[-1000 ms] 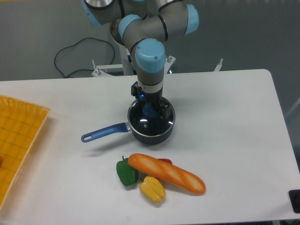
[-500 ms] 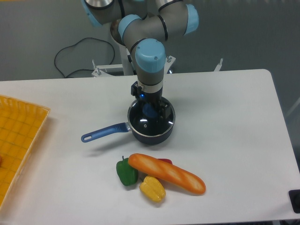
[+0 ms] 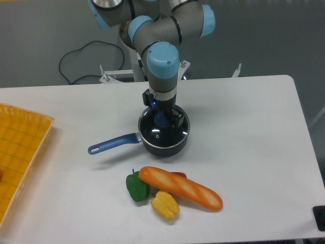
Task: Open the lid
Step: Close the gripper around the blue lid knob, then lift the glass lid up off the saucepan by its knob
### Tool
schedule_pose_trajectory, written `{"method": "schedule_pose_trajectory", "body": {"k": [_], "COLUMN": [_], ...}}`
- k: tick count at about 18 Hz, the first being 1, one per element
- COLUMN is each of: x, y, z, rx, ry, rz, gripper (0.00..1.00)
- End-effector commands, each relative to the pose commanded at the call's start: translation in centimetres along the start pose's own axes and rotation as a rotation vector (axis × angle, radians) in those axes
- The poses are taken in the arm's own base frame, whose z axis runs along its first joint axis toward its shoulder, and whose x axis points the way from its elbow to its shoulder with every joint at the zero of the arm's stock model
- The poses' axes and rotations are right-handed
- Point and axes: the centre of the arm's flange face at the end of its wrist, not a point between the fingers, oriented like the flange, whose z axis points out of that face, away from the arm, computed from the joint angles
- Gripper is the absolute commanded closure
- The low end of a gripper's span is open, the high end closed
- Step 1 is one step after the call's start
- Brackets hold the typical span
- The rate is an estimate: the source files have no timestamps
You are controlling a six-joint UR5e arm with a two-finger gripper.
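No readable writing or brand marks anywhere. Gripper [image 3: 163,119] lowered straight down over the lid [image 3: 163,131], fingers set on either side of the blue knob [image 3: 161,120]; whether pressed against the knob or just beside it cannot be told, nor how wide the gap. Small blue light glowing on the wrist just above the fingers. Lid seated flat on the dark blue saucepan [image 3: 162,143], toward the rear middle of the table [image 3: 254,152], long blue handle [image 3: 112,144] reaching out left and slightly toward the front edge. Arm [image 3: 162,61] descending near-vertically from bunched grey joints with light blue caps at the rear, last link upright above the pan. Nearer the front edge, a baguette [image 3: 181,187] lying at a slant, resting across a green pepper [image 3: 136,187], a yellow pepper [image 3: 165,205] and a partly hidden red one [image 3: 177,175]. Orange tray [image 3: 20,152] along the left edge. Black cable [image 3: 81,63] looped on the floor behind the table.
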Motion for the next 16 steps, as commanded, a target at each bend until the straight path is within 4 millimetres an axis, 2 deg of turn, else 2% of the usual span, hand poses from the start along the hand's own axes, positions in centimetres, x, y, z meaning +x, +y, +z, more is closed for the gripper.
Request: {"method": "schedule_pose_trajectory", "body": {"k": [2, 7, 10, 16], "x": [0.0, -0.5, -0.8, -1.9], "y": [0.0, 0.0, 0.1, -0.2], "z": [0.0, -0.5, -0.8, -2.8], "rx": [0.000, 0.005, 0.006, 0.002], "ry": [0.000, -0.010, -0.013, -0.012], "rz": [0.000, -0.001, -0.004, 0.000], "gripper": [0.40, 0.44, 0.45, 0.45]}}
